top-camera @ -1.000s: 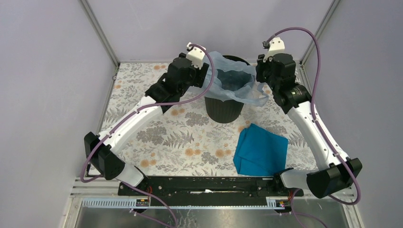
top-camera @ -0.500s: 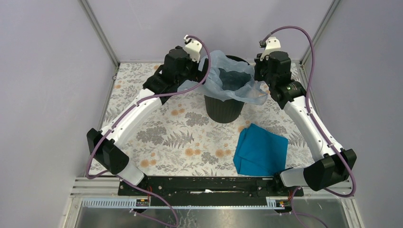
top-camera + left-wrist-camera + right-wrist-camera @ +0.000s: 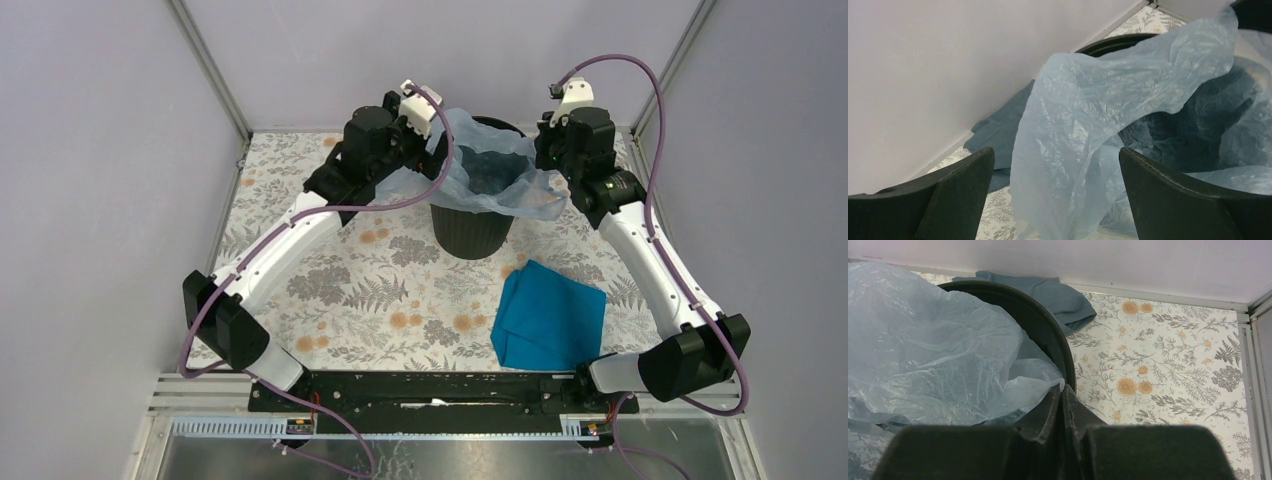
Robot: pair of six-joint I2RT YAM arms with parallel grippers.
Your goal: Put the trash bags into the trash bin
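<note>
Left gripper (image 3: 1055, 150): fingers spread wide, one on each side of a hanging fold of the bag (image 3: 1073, 125). The film passes down between them, and no grip on it is visible. Right gripper (image 3: 1062, 390): fingers pressed together at the right side of the bin (image 3: 470, 232), just beside its rim. The bag's edge runs straight into the closed tips and is pinched there. The bag is thin, pale blue, see-through film, glossy and heavily wrinkled. It sits in and over the mouth of the bin. Its middle sags into the opening and looks darker against the black inside. Its margins spill outward over the near rim, with one flap standing up on the left side and another drawn toward the right gripper. Part of the far rim shows bare above the film. The bin is round and black, with ribbed walls narrowing toward the base, and it stands upright near the far edge of the flower-patterned table (image 3: 330, 290). Apart from the bag, its contents cannot be made out. A dull grey-blue cloth (image 3: 1048, 290) lies on the table behind the bin, against the back wall. A bright teal cloth (image 3: 548, 315) lies folded on the table in front of the bin and to its right, well apart from it.
</note>
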